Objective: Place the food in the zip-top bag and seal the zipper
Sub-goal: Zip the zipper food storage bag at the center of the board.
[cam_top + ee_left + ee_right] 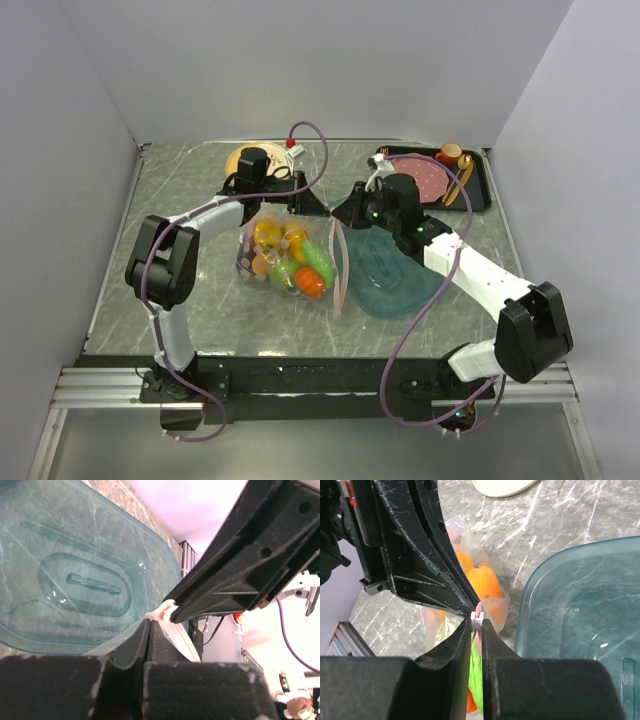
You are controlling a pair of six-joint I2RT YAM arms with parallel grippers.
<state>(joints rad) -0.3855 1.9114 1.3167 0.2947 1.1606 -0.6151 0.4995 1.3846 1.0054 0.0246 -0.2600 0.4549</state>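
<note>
Black jaws of the left gripper (150,627) press tight on the pale-pink zipper (165,611); the right gripper (477,622) pinches it just beside. The food (288,262) lies inside the zip-top bag (246,258) on the counter (220,320). Best to anchor one end and slide the other firmly along.

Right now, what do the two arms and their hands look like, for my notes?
Both the left arm and right arm have white links, bulky black joints and a purple cable looping alongside. The left hand and right hand are matte black, with tapering fingers marked by whitish scuffs.
</note>
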